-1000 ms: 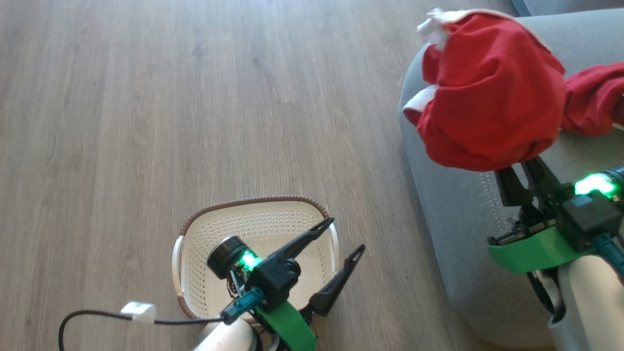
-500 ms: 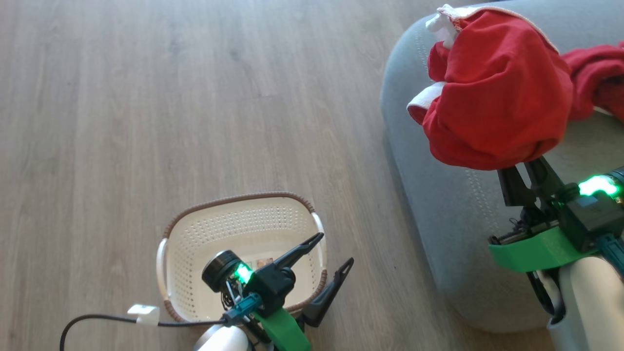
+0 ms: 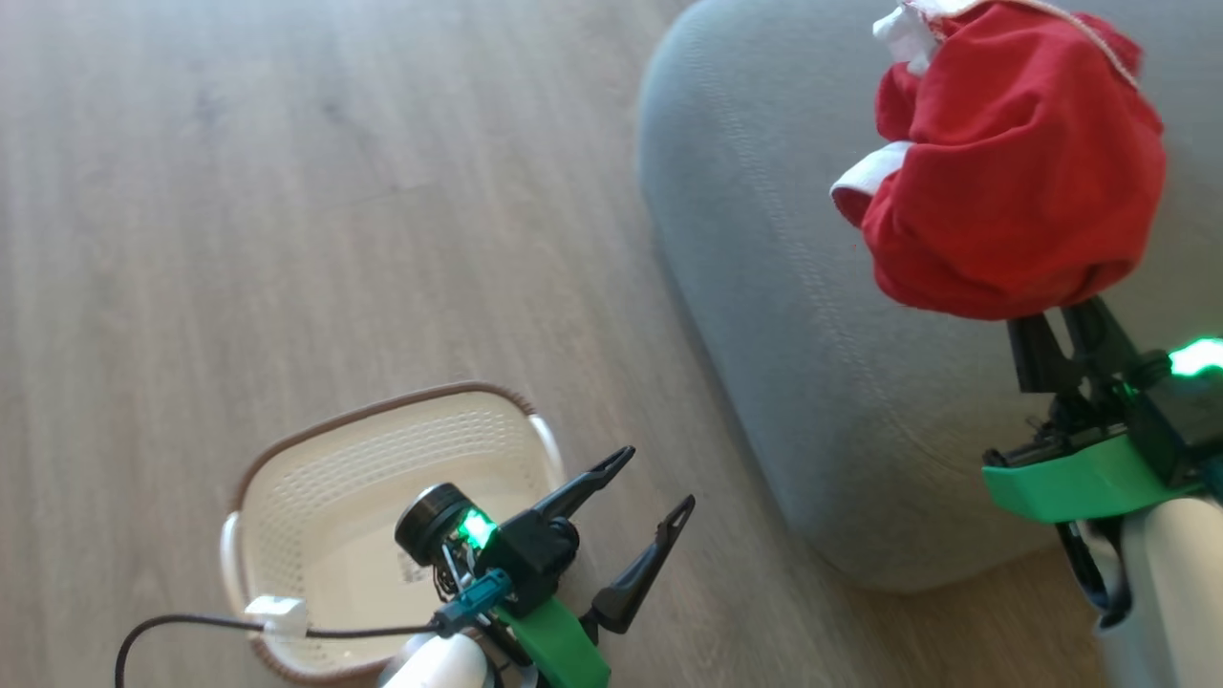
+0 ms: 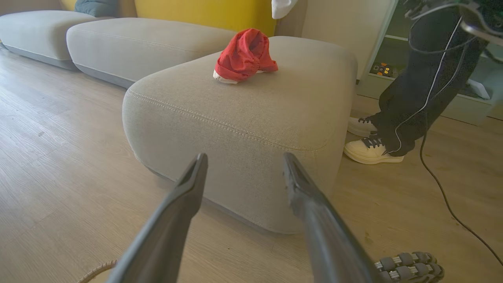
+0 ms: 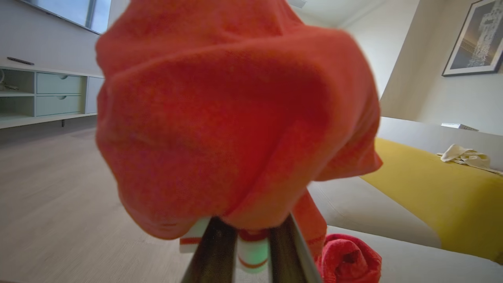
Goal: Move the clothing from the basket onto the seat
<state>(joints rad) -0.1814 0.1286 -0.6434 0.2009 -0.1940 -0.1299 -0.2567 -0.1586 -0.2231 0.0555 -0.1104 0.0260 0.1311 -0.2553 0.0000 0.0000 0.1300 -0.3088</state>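
Head view: red garment (image 3: 1013, 172) hides the right gripper (image 3: 1059, 330) tips clamping it over the seat (image 3: 812, 334); the spread left gripper (image 3: 656, 476) masks part of the basket (image 3: 325, 478). Left wrist view: second garment (image 4: 243, 55) lies mid-seat, open floor (image 4: 59, 157) alongside.

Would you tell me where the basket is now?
Head view, lower left: the basket stands on the wooden floor, partly behind the left gripper, left of the grey seat.

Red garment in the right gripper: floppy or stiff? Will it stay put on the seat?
Likely floppy: the garment bunches and droops over the right gripper. Probably light: a narrow pinch carries it. Should stay put on the seat: the other garment sits there in a heap.
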